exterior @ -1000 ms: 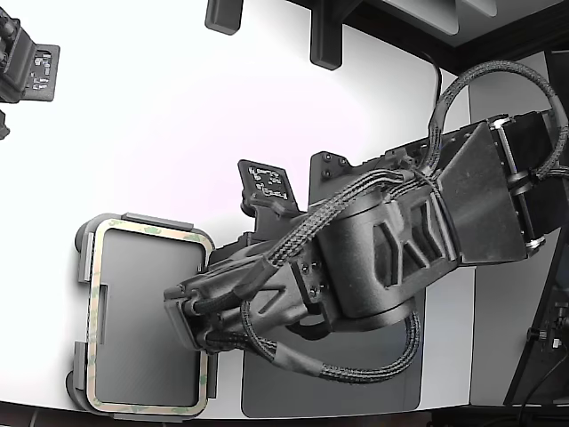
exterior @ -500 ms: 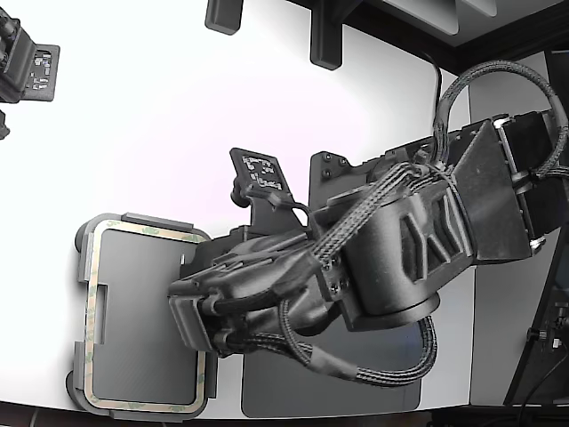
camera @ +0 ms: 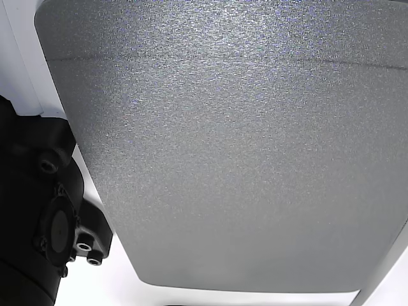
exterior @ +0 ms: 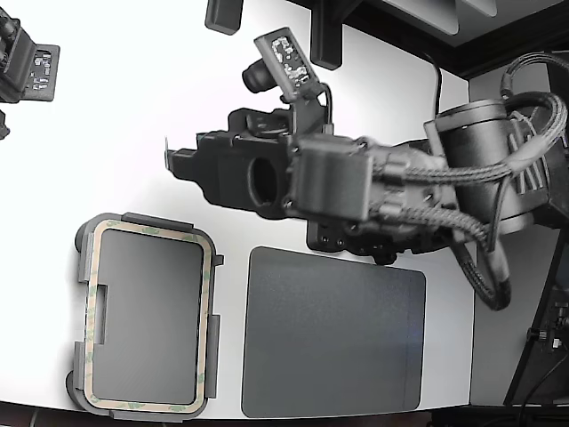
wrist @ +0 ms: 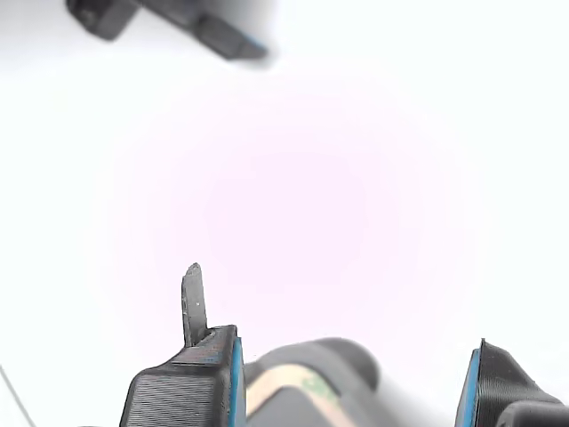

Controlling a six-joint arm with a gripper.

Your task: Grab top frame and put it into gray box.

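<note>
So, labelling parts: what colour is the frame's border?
Pale beige with green mottling on the top frame, clearest in the exterior view.

White table [exterior: 133, 133] lies bare across the middle of the exterior view, below the raised pincer [exterior: 173, 158], whose jaws stand apart with nothing between them. Toward seven o'clock, the top frame [exterior: 209, 311] sits inside the gray box [exterior: 82, 245]. Just beside it, toward five o'clock, lies a dark mat [exterior: 333, 334], uncovered. Dark fixtures [exterior: 222, 15] line the twelve o'clock edge.
</note>
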